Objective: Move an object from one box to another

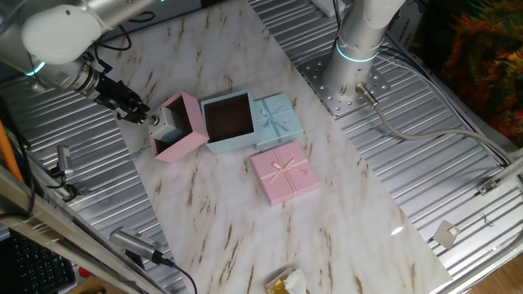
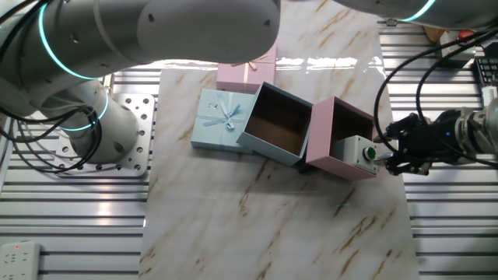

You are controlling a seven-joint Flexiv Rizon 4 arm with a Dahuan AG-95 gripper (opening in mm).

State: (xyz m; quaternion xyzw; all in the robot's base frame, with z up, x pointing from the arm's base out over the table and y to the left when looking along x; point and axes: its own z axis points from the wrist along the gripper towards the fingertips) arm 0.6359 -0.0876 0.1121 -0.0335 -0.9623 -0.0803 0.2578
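At the pink box [image 2: 342, 136] rim, tilted against the light blue box [image 2: 276, 124], the claw [image 2: 387, 155] is beside the white block [image 2: 356, 153] (green disc outward). Judged light, rigid, smooth-sided: grip flat opposing faces.

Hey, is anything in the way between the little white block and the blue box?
Only box walls. The small white block with the green round part sits at the pincer, inside the pink square box. That box touches the open light blue box.

White arm [image 2: 156, 31], cyan light rings, black gripper [image 2: 393, 152]
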